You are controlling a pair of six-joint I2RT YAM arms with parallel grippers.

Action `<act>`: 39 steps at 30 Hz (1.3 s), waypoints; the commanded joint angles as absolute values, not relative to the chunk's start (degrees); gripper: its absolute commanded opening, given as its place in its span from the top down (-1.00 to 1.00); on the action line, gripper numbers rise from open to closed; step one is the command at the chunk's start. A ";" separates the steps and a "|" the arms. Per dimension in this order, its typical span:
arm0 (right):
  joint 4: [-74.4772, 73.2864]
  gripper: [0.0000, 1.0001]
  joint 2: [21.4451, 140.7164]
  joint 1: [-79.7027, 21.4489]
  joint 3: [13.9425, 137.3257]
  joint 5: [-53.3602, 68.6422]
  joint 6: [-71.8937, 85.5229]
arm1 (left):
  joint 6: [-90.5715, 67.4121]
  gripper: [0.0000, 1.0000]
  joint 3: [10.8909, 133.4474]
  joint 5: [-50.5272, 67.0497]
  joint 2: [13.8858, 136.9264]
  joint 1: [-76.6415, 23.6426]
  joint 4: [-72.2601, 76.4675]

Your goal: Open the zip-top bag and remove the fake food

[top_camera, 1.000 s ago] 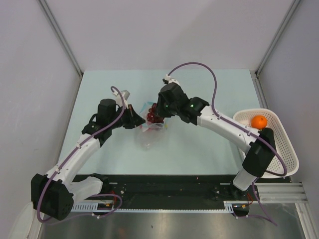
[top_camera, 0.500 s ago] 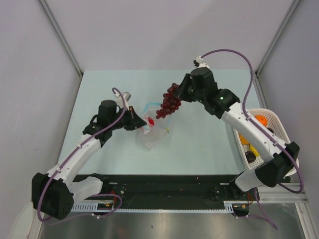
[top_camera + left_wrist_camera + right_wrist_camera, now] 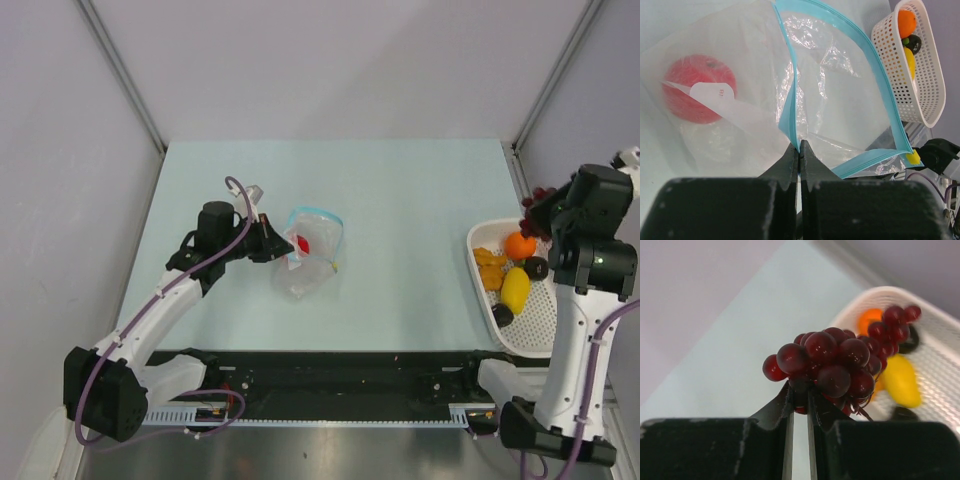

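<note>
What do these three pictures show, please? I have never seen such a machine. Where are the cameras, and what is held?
These are two robot arms bolted to a pale table. One picture looks down from above; the other two come from a camera on each wrist. The left gripper is shut on the edge of an open zip-top bag with a red ball inside. The right gripper holds a bunch of toy grapes near a white basket of other toy fruits.

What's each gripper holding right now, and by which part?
Left gripper pinches the bag by its blue zip strip; right gripper grips the grapes at the bunch's near end.
</note>
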State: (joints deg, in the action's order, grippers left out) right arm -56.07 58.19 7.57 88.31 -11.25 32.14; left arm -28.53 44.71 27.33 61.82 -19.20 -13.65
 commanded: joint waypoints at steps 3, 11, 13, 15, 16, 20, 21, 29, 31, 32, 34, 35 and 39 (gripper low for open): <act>-65.75 0.87 60.02 20.04 81.06 -18.95 23.47 | -27.86 1.00 45.27 28.12 61.17 -18.81 -11.69; -63.55 0.84 66.97 23.46 74.10 -26.97 22.68 | -29.35 1.00 44.12 28.48 60.12 -18.81 -10.11; -63.11 0.81 68.54 23.99 72.78 -28.12 22.15 | -30.06 0.99 44.12 28.48 59.59 -18.81 -9.40; -62.58 0.76 69.34 24.69 72.07 -29.79 22.24 | -30.15 1.00 44.56 28.65 59.59 -18.81 -9.67; -62.49 0.75 69.61 25.31 71.55 -29.53 22.50 | -30.06 1.00 44.73 28.48 59.50 -18.81 -9.67; -62.40 0.51 69.96 27.16 69.44 -27.96 24.25 | -29.53 0.99 45.00 28.13 58.89 -18.72 -10.11; -62.75 0.34 69.87 27.33 68.91 -27.78 24.61 | -29.53 1.00 45.00 28.21 58.80 -18.81 -10.28; -62.58 -0.60 65.66 25.41 68.81 -20.04 24.52 | -28.65 1.00 45.79 28.30 60.03 -18.81 -10.72; -62.40 -0.60 64.87 22.43 69.87 -19.87 23.65 | -28.13 1.00 46.14 28.21 60.38 -18.81 -11.16; -62.05 -0.59 64.43 17.54 70.40 -20.21 23.47 | -27.95 0.99 46.49 28.04 60.38 -18.81 -11.34; -60.57 -0.56 63.20 12.07 71.28 -17.34 23.03 | -27.51 1.00 46.67 27.86 60.73 -18.81 -11.69; -58.90 -0.53 62.76 5.69 71.45 -16.97 23.29 | -27.42 1.00 46.93 27.77 60.91 -18.81 -11.86; -52.93 -0.47 63.19 -11.98 71.63 -14.60 28.73 | -27.42 1.00 47.55 27.42 61.52 -18.81 -11.95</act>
State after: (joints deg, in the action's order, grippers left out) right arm -59.79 63.90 1.37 69.38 -18.52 24.95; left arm -28.88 44.62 27.35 61.10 -19.20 -12.36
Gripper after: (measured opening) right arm 0.748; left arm 0.005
